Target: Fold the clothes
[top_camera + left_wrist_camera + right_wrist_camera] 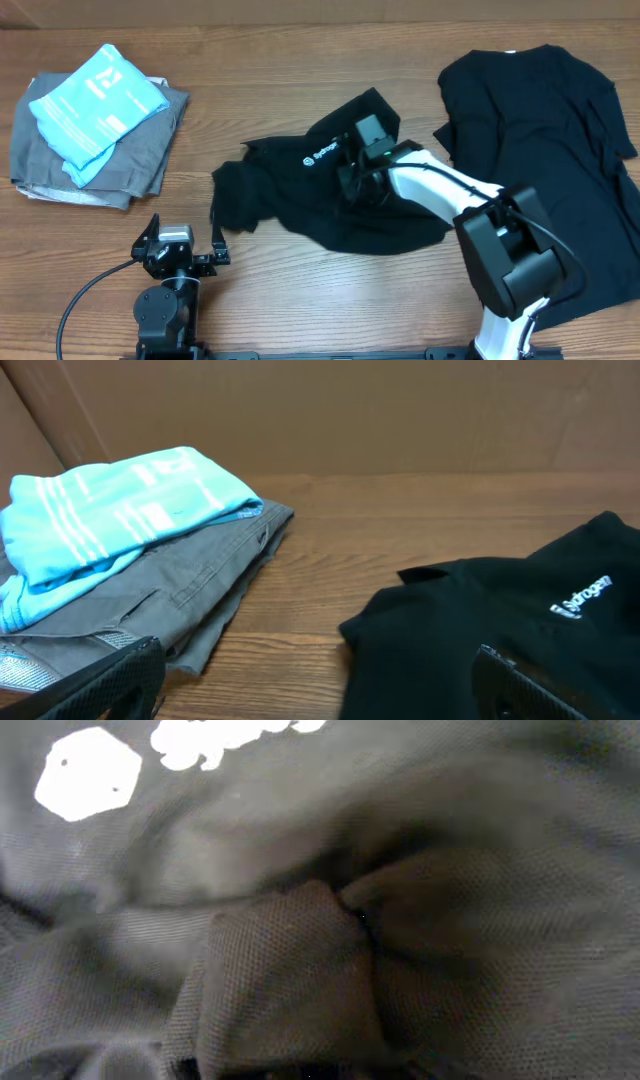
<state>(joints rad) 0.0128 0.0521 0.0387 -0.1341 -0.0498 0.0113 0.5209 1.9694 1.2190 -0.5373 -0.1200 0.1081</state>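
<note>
A wooden table (300,70) fills the overhead view, and the left wrist view shows a plain brown wall (400,410) behind it. Near the middle of the table lies a black polo shirt (290,200), rumpled and bunched, with its white logo (310,160) and lettering facing up. A second black shirt (540,130) lies spread flatter at the right side of the table, just beside the polo shirt and reaching to the right edge of the view. At the far left a folded grey garment (140,150) rests on the table, well apart from the black clothes, with a light blue cloth (95,100) lying on top of it. The left gripper (184,237) sits raised at the near edge, clear of the cloth, its fingers (110,680) spread wide with nothing between them; its own camera looks across to the grey garment (190,590), the light blue cloth and the left part of the polo shirt (500,630). The right gripper (358,180) is down on the polo shirt just right of the logo, with its white arm reaching in from the near right. Its camera shows only dark mesh cloth (300,980) bunched in folds and a piece of the logo (85,775), so I cannot tell whether its jaws are clamped on the cloth or let go.
</note>
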